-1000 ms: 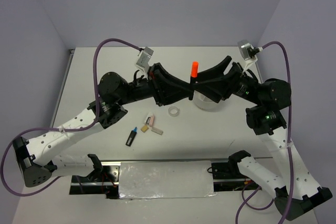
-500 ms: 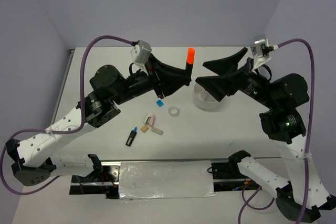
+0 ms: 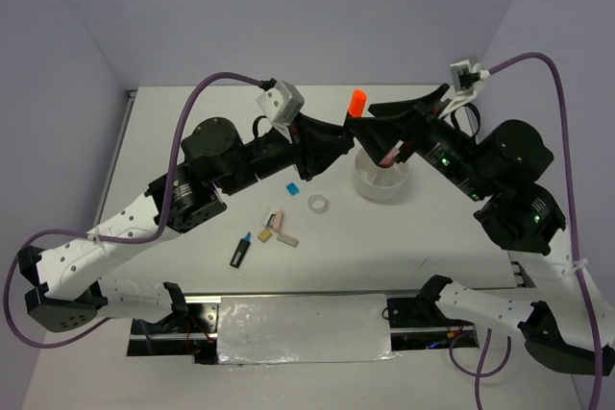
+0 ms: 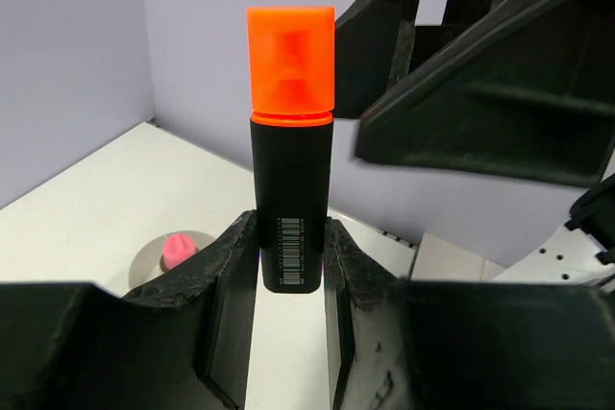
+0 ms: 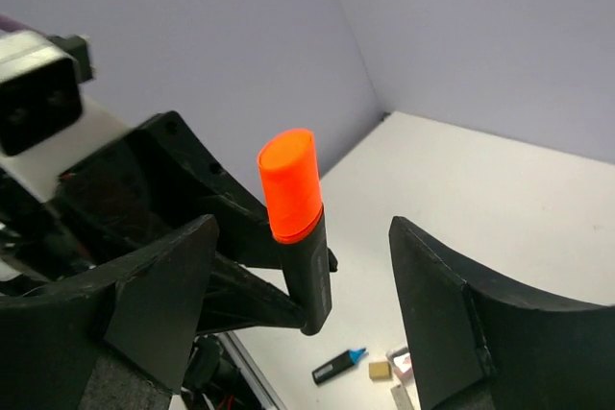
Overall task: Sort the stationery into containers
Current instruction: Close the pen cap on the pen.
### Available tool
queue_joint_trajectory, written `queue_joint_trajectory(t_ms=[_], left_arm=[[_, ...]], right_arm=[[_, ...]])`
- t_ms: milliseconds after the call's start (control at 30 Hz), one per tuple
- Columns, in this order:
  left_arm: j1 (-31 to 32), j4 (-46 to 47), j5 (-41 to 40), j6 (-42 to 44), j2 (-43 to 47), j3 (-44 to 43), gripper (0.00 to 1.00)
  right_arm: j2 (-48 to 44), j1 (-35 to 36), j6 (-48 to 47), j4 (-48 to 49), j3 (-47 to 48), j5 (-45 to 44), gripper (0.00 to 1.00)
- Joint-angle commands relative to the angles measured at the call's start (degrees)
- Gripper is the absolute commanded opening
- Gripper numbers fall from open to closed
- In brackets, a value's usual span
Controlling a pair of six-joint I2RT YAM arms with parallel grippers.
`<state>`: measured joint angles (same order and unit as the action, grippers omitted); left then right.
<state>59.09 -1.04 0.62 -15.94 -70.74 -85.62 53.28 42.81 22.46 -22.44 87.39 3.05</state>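
The left gripper was clamped on the lower black barrel of the orange-capped marker, holding it upright in the air with the cap on top. The right gripper stood with its two fingers spread wide apart, one on each side of the marker's upper end, and the right wrist view showed a clear gap on both sides, so it touched nothing. The marker hung just left of the round white tub, which stood on the table. A pink cylinder leaned inside the tub; which compartment it sat in could not be told. The rest lay on the table in front of the left arm: a small blue piece, a clear tape ring, a pink eraser beside two tan pieces, and nearest the arm bases a blue-tipped marker lying flat.
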Motion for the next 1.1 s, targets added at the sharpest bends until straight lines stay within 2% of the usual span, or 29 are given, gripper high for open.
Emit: queue_joint_trajectory(t_ms=[0, 233, 333, 367, 433, 533, 567, 600, 700, 800, 833, 900, 933, 967, 1067], left_arm=[[0.2, 1.4, -2.3, 2.5, -0.1, -3.0, 0.00], [0.2, 1.2, -3.0, 3.3, -0.9, -3.9, 0.00], [0.2, 1.2, -3.4, 3.5, -0.9, -3.8, 0.00], [0.2, 1.2, -3.6, 3.5, -0.9, -3.9, 0.00], [0.2, 1.2, -4.2, 3.6, -1.1, -4.1, 0.00], [0.2, 1.2, -5.4, 4.1, -1.2, -4.6, 0.00], [0.2, 1.2, -6.2, 4.3, -1.2, -4.7, 0.00], [0.2, 1.2, -6.6, 4.4, -1.2, -4.7, 0.00], [0.2, 1.2, -7.2, 4.6, -1.3, -4.9, 0.02], [0.2, 1.2, -7.1, 4.3, -1.5, -5.0, 0.14], [0.2, 1.2, -6.7, 4.3, -1.5, -5.0, 0.28], [0.2, -0.4, -5.1, 4.2, -1.6, -4.8, 0.56], [0.2, -1.0, -4.1, 4.2, -1.5, -4.6, 0.89], [0.1, -1.1, -2.9, 4.3, -1.2, -3.9, 0.99], [0.1, -2.4, 2.2, 4.3, 0.2, -2.9, 0.99]], right_arm=[[1.7, 2.1, -1.7, -1.1, 1.1, -5.4, 0.79], [3.3, 5.0, -2.3, 0.5, -0.6, -10.2, 0.69], [3.9, 5.4, -2.3, 1.6, -1.2, -11.4, 0.59], [3.9, 5.6, -2.3, 1.8, -1.2, -11.8, 0.51], [4.1, 5.7, -2.4, 2.6, -1.6, -11.8, 0.48], [4.2, 6.1, -2.4, 3.2, -2.1, -11.0, 0.36], [4.3, 6.1, -2.3, 3.4, -2.3, -10.7, 0.25], [4.3, 6.2, -2.3, 3.5, -2.6, -10.6, 0.20], [4.2, 6.3, -2.1, 4.2, -3.0, -10.3, 0.17], [4.2, 6.4, -1.8, 4.0, -2.8, -10.3, 0.07], [4.2, 6.4, -1.9, 4.0, -2.7, -10.3, 0.00], [4.2, 6.4, -2.4, 4.0, -2.7, -10.0, 0.00], [4.1, 6.3, -2.8, 4.2, -2.7, -9.2, 0.00], [3.9, 6.3, -3.9, 4.2, -2.6, -8.8, 0.00], [3.8, 5.0, -7.1, 3.8, -1.7, -3.2, 0.00]])
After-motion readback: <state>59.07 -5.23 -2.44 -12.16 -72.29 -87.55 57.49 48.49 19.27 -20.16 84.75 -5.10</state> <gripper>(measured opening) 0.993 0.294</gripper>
